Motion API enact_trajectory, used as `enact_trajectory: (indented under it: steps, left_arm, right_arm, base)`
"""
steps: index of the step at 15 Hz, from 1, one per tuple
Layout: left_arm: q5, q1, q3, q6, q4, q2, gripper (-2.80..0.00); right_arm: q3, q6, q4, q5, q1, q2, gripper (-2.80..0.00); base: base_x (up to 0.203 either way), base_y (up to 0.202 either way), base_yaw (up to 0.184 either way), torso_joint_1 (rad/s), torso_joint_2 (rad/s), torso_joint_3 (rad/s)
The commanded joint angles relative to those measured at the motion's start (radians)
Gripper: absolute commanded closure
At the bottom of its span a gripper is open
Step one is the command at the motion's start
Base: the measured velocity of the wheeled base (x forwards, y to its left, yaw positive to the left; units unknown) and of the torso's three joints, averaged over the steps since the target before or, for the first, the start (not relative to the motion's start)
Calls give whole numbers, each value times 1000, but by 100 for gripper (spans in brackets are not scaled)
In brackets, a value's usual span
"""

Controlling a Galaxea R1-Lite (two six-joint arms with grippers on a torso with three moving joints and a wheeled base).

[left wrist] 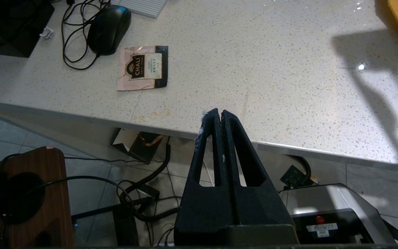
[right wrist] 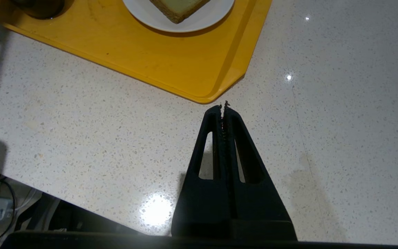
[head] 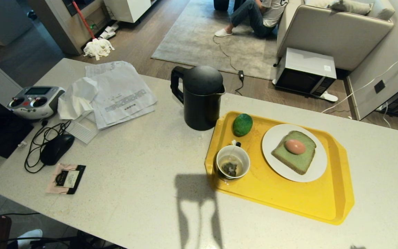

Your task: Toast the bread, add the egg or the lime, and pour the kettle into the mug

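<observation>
While pressed closed, left tool (left wrist: 218,113) overhangs counter (left wrist: 254,69) edge; right tool (right wrist: 223,108) is over the countertop.

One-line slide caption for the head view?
Egg on green bread on a plate, mug and lime on yellow tray, black kettle beside it.

The room is bright and the pictures are sharp. A dark shadow lies on the table (head: 133,180) at the bottom middle. Small white shiny spots glare in both wrist views.
</observation>
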Motion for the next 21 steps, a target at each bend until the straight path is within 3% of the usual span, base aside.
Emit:
enact_trajectory:
  steps: [1,21]
  left_arm:
    - [0,0,0,-3,-1,2,0]
    - [0,0,0,-10,-1,2,0]
  right_arm:
    - [0,-1,1,1,0,0,0]
    - [0,-1,1,2,0,0,0]
  base:
    - [0,0,0,0,0,0]
    - [0,0,0,0,0,0]
